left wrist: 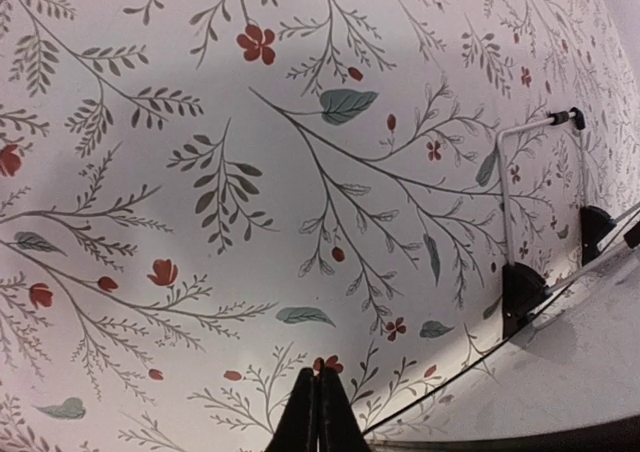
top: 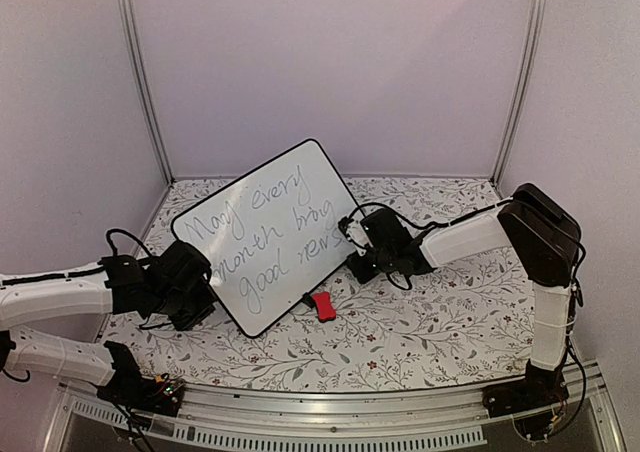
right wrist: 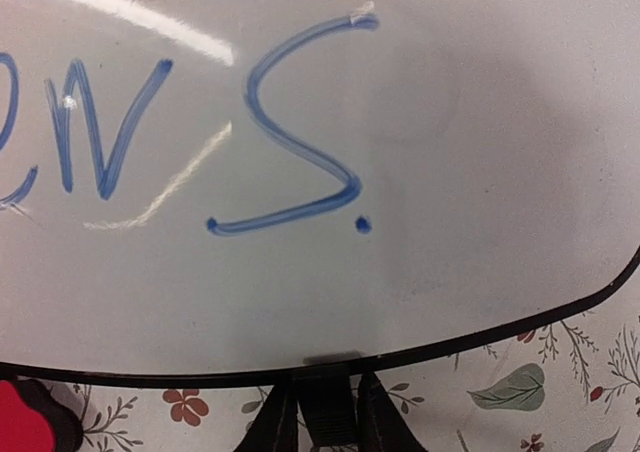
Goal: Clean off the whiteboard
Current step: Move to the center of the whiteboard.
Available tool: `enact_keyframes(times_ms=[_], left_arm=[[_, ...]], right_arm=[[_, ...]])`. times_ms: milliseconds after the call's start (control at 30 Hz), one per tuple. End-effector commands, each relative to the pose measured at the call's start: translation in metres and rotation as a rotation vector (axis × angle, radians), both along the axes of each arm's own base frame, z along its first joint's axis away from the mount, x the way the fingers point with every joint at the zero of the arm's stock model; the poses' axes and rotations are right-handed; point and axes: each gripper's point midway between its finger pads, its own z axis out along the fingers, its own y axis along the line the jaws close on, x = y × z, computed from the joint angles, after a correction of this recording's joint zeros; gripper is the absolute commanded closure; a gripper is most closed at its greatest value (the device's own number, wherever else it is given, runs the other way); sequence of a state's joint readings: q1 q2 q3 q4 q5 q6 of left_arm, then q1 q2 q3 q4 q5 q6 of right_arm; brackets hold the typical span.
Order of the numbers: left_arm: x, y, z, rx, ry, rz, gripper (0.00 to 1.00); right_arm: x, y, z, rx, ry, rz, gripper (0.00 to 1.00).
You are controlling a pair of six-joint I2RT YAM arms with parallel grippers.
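The whiteboard (top: pixel 270 227) lies tilted on the floral table, and grey-blue handwriting covers its face. My right gripper (top: pixel 352 247) is at the board's right edge. In the right wrist view its fingers (right wrist: pixel 325 374) press in on either side of a small black foot (right wrist: pixel 327 402) under the frame, below the written "s" on the whiteboard (right wrist: pixel 420 152). My left gripper (top: pixel 205 294) rests by the board's lower left edge. The left wrist view shows that gripper (left wrist: pixel 318 372) shut and empty over the cloth, with the whiteboard's corner (left wrist: pixel 590 352) at the lower right.
A small red eraser block (top: pixel 323 306) lies on the table just off the middle of the board's lower right edge, and it also shows in the right wrist view (right wrist: pixel 25 417). A thin wire stand (left wrist: pixel 505 172) and black feet (left wrist: pixel 522 292) stick out behind the board. Walls enclose the table.
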State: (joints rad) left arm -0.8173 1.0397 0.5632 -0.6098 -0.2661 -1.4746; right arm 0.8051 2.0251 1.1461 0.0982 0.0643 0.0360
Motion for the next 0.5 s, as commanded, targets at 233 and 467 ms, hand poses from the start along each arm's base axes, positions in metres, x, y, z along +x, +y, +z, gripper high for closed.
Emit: enact_keyframes(times_ms=[233,467], left_arm=[[0.0004,0.0069,0.0001,0.003,-0.011,0.023,1.0],[-0.0008,0.011,-0.001,0.01,-0.008,0.032,1.0]], right_arm=[[-0.0022,0.0102,-0.0035,0.021,-0.001,0.038,0.95],[-0.0029,0.0089,-0.0028,0.019,-0.002,0.036,0.97]])
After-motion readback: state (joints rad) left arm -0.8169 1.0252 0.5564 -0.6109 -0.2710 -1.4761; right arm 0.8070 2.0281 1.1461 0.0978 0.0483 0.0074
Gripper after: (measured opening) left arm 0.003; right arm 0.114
